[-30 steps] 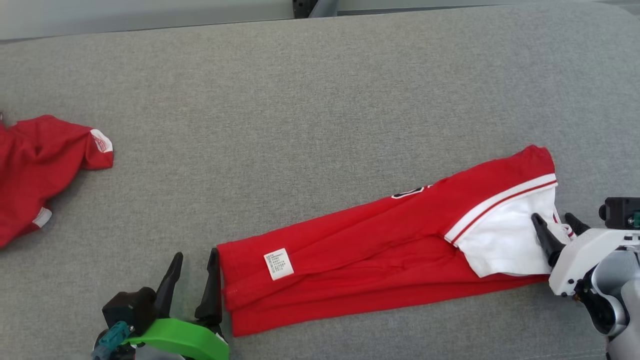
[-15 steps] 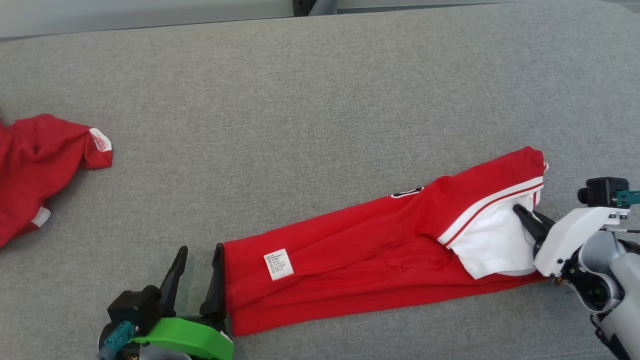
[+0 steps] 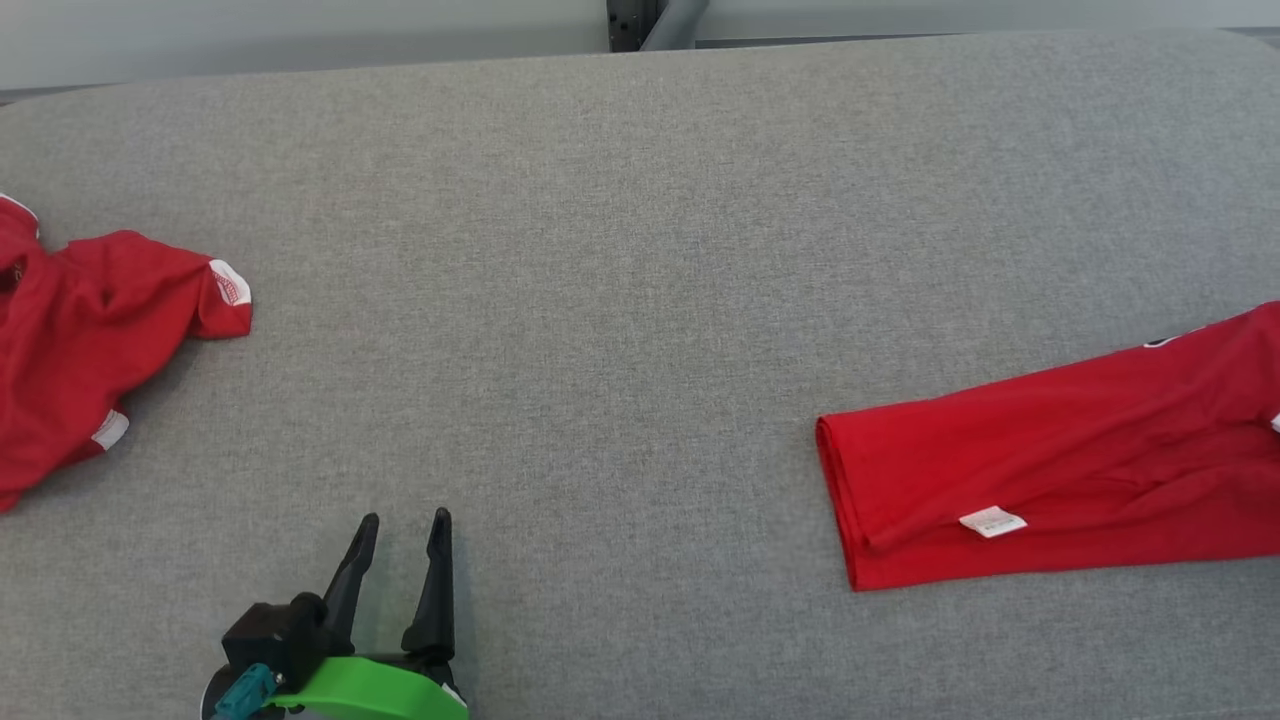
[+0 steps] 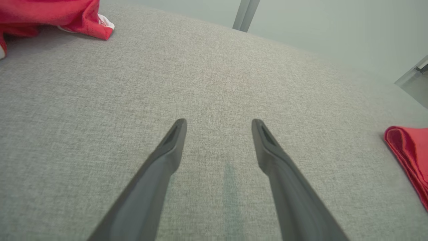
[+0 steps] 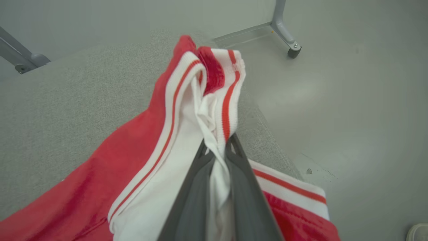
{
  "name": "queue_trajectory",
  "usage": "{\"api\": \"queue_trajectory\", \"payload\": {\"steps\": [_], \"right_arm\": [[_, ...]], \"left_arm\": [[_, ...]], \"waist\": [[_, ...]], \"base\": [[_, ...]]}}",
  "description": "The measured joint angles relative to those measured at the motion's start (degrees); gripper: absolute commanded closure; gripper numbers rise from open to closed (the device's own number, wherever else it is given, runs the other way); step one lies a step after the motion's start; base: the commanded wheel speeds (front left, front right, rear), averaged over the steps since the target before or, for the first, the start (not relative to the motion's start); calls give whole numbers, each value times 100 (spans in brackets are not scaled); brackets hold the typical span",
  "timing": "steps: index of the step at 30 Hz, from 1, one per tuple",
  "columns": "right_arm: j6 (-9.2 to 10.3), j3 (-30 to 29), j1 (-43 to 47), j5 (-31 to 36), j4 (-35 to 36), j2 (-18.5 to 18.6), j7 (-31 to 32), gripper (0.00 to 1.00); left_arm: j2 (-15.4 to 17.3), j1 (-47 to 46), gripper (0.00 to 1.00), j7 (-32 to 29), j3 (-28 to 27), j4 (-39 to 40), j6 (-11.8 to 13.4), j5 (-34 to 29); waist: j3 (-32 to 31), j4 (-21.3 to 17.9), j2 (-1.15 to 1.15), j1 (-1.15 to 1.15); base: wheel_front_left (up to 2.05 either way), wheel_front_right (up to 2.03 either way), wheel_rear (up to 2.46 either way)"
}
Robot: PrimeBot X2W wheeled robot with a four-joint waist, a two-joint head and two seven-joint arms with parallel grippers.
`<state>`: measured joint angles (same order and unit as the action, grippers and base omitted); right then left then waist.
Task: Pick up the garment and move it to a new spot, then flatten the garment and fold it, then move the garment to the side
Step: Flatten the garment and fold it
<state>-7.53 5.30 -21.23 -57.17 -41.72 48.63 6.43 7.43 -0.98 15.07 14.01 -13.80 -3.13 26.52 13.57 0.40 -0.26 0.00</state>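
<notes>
The garment (image 3: 1060,470) is a long folded red shirt with a small white label, lying on the grey padded surface (image 3: 600,250) at the right and running off the head view's right edge. In the right wrist view my right gripper (image 5: 217,145) is shut on its bunched white, red-striped end (image 5: 214,100), close to the surface's right edge. My left gripper (image 3: 404,518) rests open at the lower left, far from the garment. Between its fingers (image 4: 219,122) there is only bare grey cloth, and the garment's folded end (image 4: 408,157) lies well off to its right.
A second, crumpled red garment (image 3: 90,340) lies at the far left edge, also seen as red cloth (image 4: 50,15) in the left wrist view. Beyond the surface's right edge is pale floor (image 5: 334,100) and a metal leg with a caster (image 5: 287,33).
My right gripper shut on the garment's white striped end and dragged it far to the right, leaving the head view. The left gripper stayed put and open, now apart from the garment.
</notes>
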Motion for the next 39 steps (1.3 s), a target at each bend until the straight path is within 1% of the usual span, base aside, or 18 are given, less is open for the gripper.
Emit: {"api": "queue_trajectory", "payload": {"steps": [1, 3, 5, 7, 10, 12, 14, 17, 19, 23, 26, 28, 31, 32, 33, 35, 37, 39], "right_arm": [[1, -11, 26, 0, 64, 109, 45, 100], [3, 60, 124, 0, 422, 233, 164, 100], [5, 263, 257, 9, 1053, 226, 230, 100], [5, 487, 413, 42, 1781, 125, 258, 100], [5, 848, 628, 167, 2809, -242, 285, 100], [5, 1111, 790, 353, 3339, -651, 323, 100], [5, 1384, 905, 570, 3678, -1062, 409, 100], [5, 1782, 915, 975, 3835, -1815, 497, 100], [5, 2000, 905, 1249, 3787, -2279, 517, 100], [5, 2095, 744, 1704, 3395, -2919, 479, 100], [7, 2127, 673, 1984, 3136, -3184, 448, 100], [5, 2161, 669, 2047, 3041, -3312, 448, 100], [5, 2192, 669, 2251, 2966, -3342, 446, 100], [5, 2235, 679, 2399, 2993, -3312, 404, 46], [5, 2237, 701, 2420, 3031, -3307, 387, 0], [5, 2247, 812, 2486, 3273, -3243, 294, 0], [5, 2175, 1031, 2435, 3663, -3171, 197, 0], [4, 1911, 1285, 2408, 4129, -3114, 64, 0]], "left_arm": [[-32, 31, 0, 3, -32, -26, -26, -42], [-99, 66, 0, 7, -82, -58, -63, -93], [-142, 98, 0, 7, -151, -63, -92, -114], [-177, 168, 0, 7, -247, -67, -119, -144], [-235, 265, 0, 7, -299, -107, -149, -191], [-275, 272, 0, 7, -322, -114, -172, -207], [-296, 271, 0, 7, -346, -135, -190, -230], [-309, 268, 0, 7, -367, -183, -201, -259], [-324, 257, 0, 7, -341, -248, -233, -293], [-336, 233, 0, 7, -348, -334, -268, -302], [-352, 216, 0, 7, -360, -416, -287, -336], [-361, 211, 0, 5, -383, -474, -292, -336], [-387, 212, 0, 7, -414, -521, -301, -336], [-403, 212, 0, 7, -434, -545, -319, -335], [-411, 213, 0, 7, -437, -557, -325, -335], [-420, 215, 0, 7, -452, -587, -335, -334], [-427, 237, 0, 7, -511, -593, -336, -311], [-430, 287, 0, 7, -593, -581, -339, -279]], "waist": [[-22, -8, 0, 0], [-64, -28, 0, 0], [-94, -67, 0, 0], [-124, -127, 0, 0], [-159, -244, 0, 0], [-184, -318, 0, 0], [-211, -378, 0, 0], [-247, -442, 0, 0], [-265, -442, 0, 0], [-264, -370, 0, 0], [-250, -285, 0, 0], [-241, -225, 0, 0], [-225, -144, 0, 0], [-217, -100, 0, 0], [-216, -82, 0, 0], [-232, -50, 0, 0], [-280, -30, 0, 0], [-339, -21, 0, 0]], "base": [[0, 0, 0], [0, 0, 0], [0, 0, 0], [0, 0, 0], [0, 0, 0], [0, 0, 0], [0, 0, 0], [0, 0, 0], [0, 0, 0], [0, 0, 0], [0, 0, 0], [0, 0, 0], [0, 0, 0], [0, 0, 0], [0, 0, 0], [0, 0, 0], [0, 0, 0], [0, 0, 0]]}}
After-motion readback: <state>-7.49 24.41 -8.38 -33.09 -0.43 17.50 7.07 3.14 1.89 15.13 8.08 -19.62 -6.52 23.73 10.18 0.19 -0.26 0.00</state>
